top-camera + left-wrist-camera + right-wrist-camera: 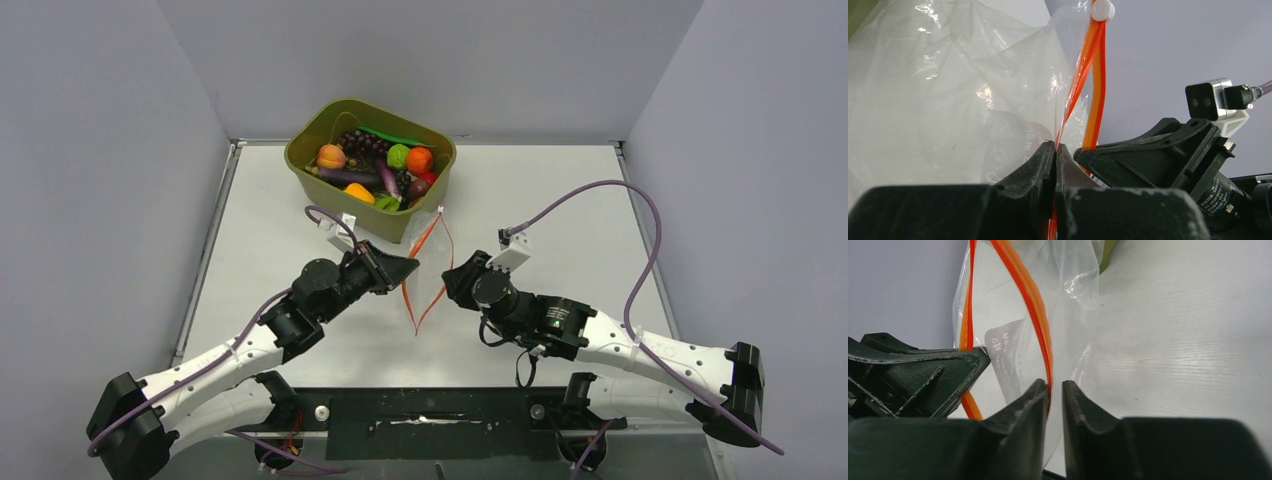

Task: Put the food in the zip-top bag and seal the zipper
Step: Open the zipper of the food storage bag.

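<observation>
The zip-top bag [428, 285] hangs slack between my two grippers, in front of the tub. Its mouth is parted into two red-orange zipper [424, 245] strips. My left gripper [408, 268] is shut on one strip; in the left wrist view the zipper [1095, 90] rises from the closed left gripper [1055, 146] up to a white slider [1102, 10]. My right gripper [1054, 385] stands narrowly open around the other zipper [1034, 305] strip, which rests against one finger with clear bag [1013, 325] film in the gap. The food [375, 165] lies in the tub.
The olive-green tub [398, 226] stands at the back centre of the grey table [560, 200], just beyond the bag. Grey walls close the left, right and far sides. Purple cables loop over both arms.
</observation>
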Controlling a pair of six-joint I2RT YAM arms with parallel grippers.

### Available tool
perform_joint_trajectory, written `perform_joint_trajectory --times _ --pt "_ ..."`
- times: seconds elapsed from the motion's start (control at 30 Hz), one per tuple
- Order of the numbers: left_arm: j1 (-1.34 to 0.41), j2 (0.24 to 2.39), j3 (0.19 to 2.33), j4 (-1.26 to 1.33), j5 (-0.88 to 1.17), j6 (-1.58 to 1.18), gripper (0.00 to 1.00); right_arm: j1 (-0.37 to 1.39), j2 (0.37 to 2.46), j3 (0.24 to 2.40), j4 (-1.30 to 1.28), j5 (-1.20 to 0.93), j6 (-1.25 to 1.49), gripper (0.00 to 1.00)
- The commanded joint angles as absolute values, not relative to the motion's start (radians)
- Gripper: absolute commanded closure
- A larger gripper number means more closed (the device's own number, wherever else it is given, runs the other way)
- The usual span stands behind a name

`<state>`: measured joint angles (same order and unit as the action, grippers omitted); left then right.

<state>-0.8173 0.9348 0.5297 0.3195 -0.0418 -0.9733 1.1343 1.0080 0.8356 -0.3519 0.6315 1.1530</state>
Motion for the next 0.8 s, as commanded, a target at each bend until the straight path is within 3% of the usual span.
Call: perform_joint_trajectory --times 0.0,0.1,0.4,0.6,0.77 --pt "-0.815 0.898 0.543 0.395 -0.050 -0.990 1.00 1.144 0.980 0.855 -0.313 0.719 1.137 0.86" --pt "-0.814 0.878 0.543 0.372 -0.060 -0.982 1.00 1.143 0.949 0.845 -0.319 0.737 1.101 1.00" --pt "-0.812 0.877 0.698 0.000 -0.181 -0.793 1.00 1.143 0.821 0.905 -0.621 0.859 1.087 1.00" --pt "-0.814 0.964 0.803 -0.030 -0.117 -0.751 0.99 1.144 0.804 0.893 -0.583 0.800 1.043 1.00" --pt "-0.813 0.943 0.768 0.058 -0.062 -0.742 0.69 1.143 0.811 0.928 -0.635 0.826 1.014 1.00"
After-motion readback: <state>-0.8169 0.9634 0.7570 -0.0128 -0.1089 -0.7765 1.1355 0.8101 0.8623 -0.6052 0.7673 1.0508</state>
